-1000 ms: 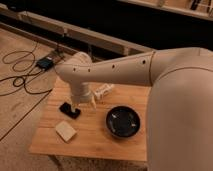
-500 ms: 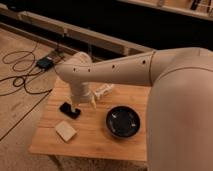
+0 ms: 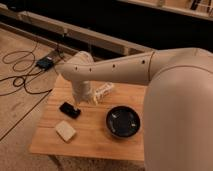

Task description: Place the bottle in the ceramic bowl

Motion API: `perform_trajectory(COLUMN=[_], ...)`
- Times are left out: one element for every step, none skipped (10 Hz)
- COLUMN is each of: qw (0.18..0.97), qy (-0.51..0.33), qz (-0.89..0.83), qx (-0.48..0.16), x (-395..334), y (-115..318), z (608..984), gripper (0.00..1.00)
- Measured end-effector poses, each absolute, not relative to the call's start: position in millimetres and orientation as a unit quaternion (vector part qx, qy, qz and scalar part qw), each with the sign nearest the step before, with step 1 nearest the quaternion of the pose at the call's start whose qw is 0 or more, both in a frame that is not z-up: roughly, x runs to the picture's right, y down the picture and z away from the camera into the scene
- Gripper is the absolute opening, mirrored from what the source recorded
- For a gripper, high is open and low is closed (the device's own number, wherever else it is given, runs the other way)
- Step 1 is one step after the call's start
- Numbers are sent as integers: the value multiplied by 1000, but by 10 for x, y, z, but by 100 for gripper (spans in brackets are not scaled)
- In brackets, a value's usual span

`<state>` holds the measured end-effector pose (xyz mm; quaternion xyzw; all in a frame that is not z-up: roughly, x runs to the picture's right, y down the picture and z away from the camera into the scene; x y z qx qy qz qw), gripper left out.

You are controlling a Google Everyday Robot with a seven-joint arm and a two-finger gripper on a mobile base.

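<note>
The small white bottle (image 3: 103, 91) lies on its side on the wooden table (image 3: 95, 140), at the back middle. The glossy black ceramic bowl (image 3: 122, 121) stands on the table's right part, in front of and to the right of the bottle, and holds nothing. My gripper (image 3: 82, 100) hangs down from the white arm (image 3: 115, 70) over the table's back left, just left of the bottle and close to it. The wrist hides most of the gripper. I cannot tell if it touches the bottle.
A flat black phone (image 3: 70, 110) lies just in front of the gripper. A flat beige square block (image 3: 65, 131) lies near the table's front left. Black cables (image 3: 20, 80) and a small box (image 3: 45, 63) lie on the floor to the left.
</note>
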<state>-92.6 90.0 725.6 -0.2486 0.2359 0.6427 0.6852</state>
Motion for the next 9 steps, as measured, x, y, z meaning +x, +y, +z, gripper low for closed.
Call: perform_trajectory(qw=[687, 688, 689, 689, 690, 689, 687, 683, 680], qy=[239, 243, 246, 246, 244, 242, 239, 234, 231], qz=[643, 642, 641, 642, 642, 643, 646, 651, 655], qx=[-242, -236, -231, -229, -228, -230, -231, -234, -236], x=[-862, -799, -719, -638, -583, -538, -467, -411, -361], y=[837, 784, 712, 626, 554, 497, 426, 349, 294], z=[7378, 7501, 7654, 7836, 7984, 8113, 8290, 8473, 8616], gripper=[65, 65, 65, 65, 65, 65, 65, 65, 65])
